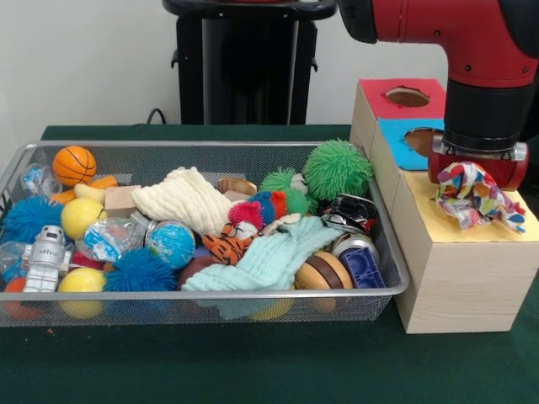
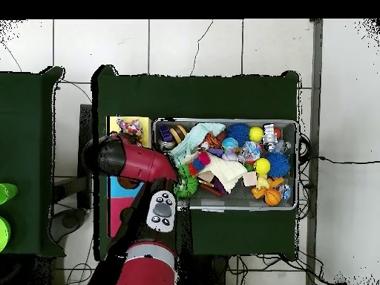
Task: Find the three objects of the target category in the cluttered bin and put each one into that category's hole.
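Sitting nearest the front camera, the dark green cloth-covered table (image 1: 253, 362) is seen carrying the wide silver wire-mesh bin (image 1: 202, 305), and it is crammed. Against the near wall a mint-green knitted cloth (image 1: 265, 261) is draped over the heap, flanked by a spiky blue rubber ball (image 1: 139, 271), a small grey toy robot (image 1: 44, 257) and a brown-and-cream round wooden toy (image 1: 324, 271). Further in, a plain cream knitted cloth (image 1: 181, 198) is spread across the middle, with a globe-printed ball (image 1: 171, 242) just before it. At the far wall a small orange basketball (image 1: 74, 164) and a spiky green rubber ball (image 1: 337, 168) are seen.

Right of the bin, the pale wood-grain box with the yellow top face (image 1: 459, 269) is touching the rim. On that yellow face a white rag printed with red, blue, yellow and orange patches (image 1: 476, 198) is lying crumpled, and its upper end is tucked under the red gripper (image 1: 477, 168) directly above. Whether the jaws are clamped on the fabric cannot be told. The yellow hole itself is hidden. Behind, the blue-topped hole (image 1: 421, 135) and the red-topped hole (image 1: 408, 97) are lined up.
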Controlling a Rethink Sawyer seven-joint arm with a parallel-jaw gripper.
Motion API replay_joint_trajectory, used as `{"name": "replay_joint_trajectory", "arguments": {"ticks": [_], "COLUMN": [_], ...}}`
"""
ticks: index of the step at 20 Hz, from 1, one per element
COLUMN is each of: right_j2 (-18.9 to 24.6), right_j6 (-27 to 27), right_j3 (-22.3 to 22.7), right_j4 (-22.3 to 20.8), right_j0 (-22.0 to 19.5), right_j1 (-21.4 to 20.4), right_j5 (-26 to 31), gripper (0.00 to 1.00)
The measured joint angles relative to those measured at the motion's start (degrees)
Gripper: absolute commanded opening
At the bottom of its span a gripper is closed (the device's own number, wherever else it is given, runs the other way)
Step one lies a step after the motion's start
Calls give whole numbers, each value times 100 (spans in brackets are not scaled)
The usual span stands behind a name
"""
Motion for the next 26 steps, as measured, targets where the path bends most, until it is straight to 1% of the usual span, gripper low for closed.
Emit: {"name": "replay_joint_trajectory", "arguments": {"ticks": [17,22,26], "right_j2": [-232,-232,-232], "right_j6": [0,0,0], "right_j3": [189,350,586], "right_j4": [-2,-6,-4], "right_j0": [188,196,202], "right_j1": [-216,-394,-661], "right_j5": [-30,-93,-157], "gripper": [100,100,100]}}
